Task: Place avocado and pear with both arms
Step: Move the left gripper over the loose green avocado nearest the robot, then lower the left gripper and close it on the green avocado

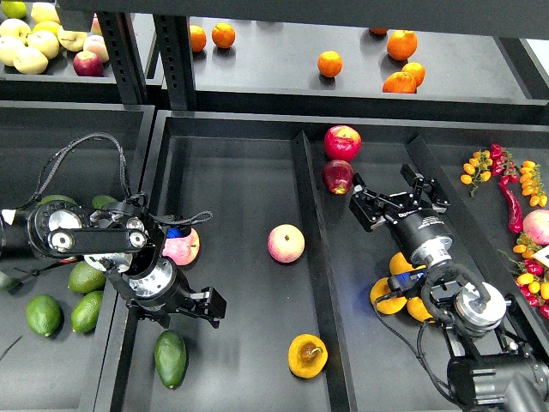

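Note:
The avocado (171, 358), dark green and elongated, lies at the front left of the middle tray (240, 180). The pear (307, 355), orange-yellow with a dark blotch at its stem, lies at the tray's front right. My left gripper (208, 307) hangs just above and to the right of the avocado, open and empty. My right gripper (397, 196) is wide open and empty over the right tray, just right of a dark red apple (337, 176), far from the pear.
Two pink-yellow apples (180, 247) (286, 243) lie in the middle tray. A divider wall (314, 257) separates it from the right tray, where oranges (388, 296) lie under my right arm. Brighter green avocados (44, 314) fill the left bin. Chillies (512, 202) lie at the right.

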Motion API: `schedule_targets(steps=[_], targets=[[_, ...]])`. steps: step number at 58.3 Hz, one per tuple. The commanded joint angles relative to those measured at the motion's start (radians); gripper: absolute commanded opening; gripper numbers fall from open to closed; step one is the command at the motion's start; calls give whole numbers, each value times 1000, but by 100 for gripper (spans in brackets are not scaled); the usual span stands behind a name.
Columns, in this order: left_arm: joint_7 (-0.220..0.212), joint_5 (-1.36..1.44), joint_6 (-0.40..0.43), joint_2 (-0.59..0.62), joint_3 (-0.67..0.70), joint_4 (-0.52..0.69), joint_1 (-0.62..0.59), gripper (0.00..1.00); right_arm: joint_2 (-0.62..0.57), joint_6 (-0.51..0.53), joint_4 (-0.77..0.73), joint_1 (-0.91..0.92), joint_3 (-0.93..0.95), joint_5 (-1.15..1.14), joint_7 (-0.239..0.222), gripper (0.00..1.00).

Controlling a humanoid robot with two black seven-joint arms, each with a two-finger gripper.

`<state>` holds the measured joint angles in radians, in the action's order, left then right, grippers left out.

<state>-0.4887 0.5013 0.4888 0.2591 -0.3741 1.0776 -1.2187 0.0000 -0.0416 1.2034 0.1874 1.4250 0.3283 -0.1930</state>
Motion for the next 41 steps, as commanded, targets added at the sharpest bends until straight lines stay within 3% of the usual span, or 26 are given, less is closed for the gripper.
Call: schedule_targets(steps=[1,41], targets=[[0,0,0,-8,-11,-24,8,99,0,3,-19,6,-12,0,0,99],[0,11,0,-21,-17,-102,96,99,0,6,-47,15,-29,0,0,99]])
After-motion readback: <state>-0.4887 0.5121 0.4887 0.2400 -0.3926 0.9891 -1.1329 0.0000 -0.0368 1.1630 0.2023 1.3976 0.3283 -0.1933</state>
